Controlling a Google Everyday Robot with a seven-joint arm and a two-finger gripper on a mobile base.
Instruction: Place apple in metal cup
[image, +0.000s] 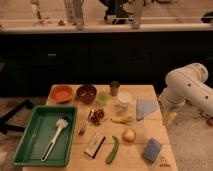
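Note:
The apple (129, 135), small and yellow-orange, lies on the wooden table (150, 127) near the front, right of centre. The metal cup (114, 88), dark grey, stands upright at the table's back edge, between a small green cup (102, 97) and a white cup (123, 98). My white arm (190, 87) comes in from the right. Its gripper (170, 118) hangs beside the table's right edge, well right of the apple and apart from it. The gripper is open and holds nothing.
An orange bowl (62, 93) and a dark red bowl (86, 93) stand at the back left. A green tray (30, 145) with a brush (55, 135) fills the left. A blue cloth (146, 107), banana (121, 119), green vegetable (112, 149), blue sponge (151, 149) and packet (95, 144) surround the apple.

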